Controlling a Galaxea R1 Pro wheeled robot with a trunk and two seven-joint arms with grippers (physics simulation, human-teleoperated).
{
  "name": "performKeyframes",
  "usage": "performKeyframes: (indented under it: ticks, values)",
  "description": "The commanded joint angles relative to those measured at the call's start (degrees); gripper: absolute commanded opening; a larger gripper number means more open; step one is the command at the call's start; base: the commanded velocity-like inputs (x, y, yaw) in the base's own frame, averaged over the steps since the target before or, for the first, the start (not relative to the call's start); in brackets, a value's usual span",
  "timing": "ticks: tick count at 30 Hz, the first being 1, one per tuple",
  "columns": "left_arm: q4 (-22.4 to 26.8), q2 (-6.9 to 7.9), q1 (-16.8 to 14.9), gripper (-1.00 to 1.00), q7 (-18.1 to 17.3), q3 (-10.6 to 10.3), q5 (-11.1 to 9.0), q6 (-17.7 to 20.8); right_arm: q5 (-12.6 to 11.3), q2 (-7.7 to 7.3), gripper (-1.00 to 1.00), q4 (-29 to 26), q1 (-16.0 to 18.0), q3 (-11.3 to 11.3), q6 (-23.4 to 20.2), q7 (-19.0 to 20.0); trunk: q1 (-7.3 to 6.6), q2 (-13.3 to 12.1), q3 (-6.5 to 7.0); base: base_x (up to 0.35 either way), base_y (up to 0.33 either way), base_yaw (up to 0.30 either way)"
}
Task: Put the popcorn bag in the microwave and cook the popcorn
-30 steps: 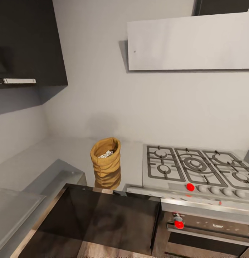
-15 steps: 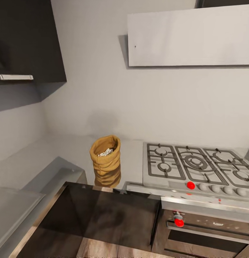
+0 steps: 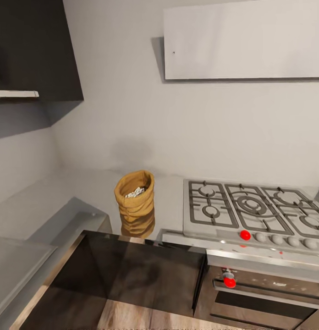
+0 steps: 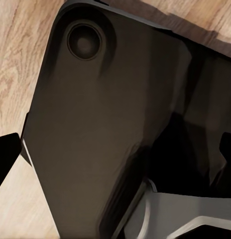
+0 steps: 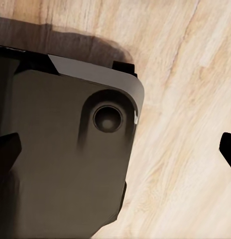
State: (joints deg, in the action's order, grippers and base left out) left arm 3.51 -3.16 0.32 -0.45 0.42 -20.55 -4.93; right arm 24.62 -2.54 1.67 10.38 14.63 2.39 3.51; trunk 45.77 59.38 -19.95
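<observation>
Grey brushed-steel bench (image 3: 63,197) runs along the far wall; at its right lies a grey gas hob with grey grates (image 3: 251,211). A squat tan-brown wrinkled popcorn bag (image 3: 135,198) stands upright on the bench, just left of the hob, holding small whitish popcorn pieces (image 3: 135,193). The task appears barely begun: the bag is ungrasped, and placing and heating remain. How far either tool is open cannot be told; both wrist views face the robot's dark base (image 4: 110,124) over wooden floor (image 5: 185,149).

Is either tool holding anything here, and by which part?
Nothing is held. The popcorn bag stands untouched on the countertop; both wrist views look down at floor.
</observation>
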Motion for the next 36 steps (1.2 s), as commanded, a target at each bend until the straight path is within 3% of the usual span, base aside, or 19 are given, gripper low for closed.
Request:
performKeyframes:
  ticks: [1,36]
  values:
    - [0.09,-0.01,0.03,1.00,-0.06,0.02,-0.31,-0.08,0.43,-0.02,1.00,0.18,0.08,0.48,0.25,0.10,0.00,0.04,-0.14,0.000,0.000,0.000]
    - [0.09,-0.08,0.03,1.00,0.01,0.00,-0.28,-0.08,0.94,0.17,1.00,0.18,0.08,0.48,0.36,0.10,0.00,0.04,-2.94,0.000,0.000,0.000]
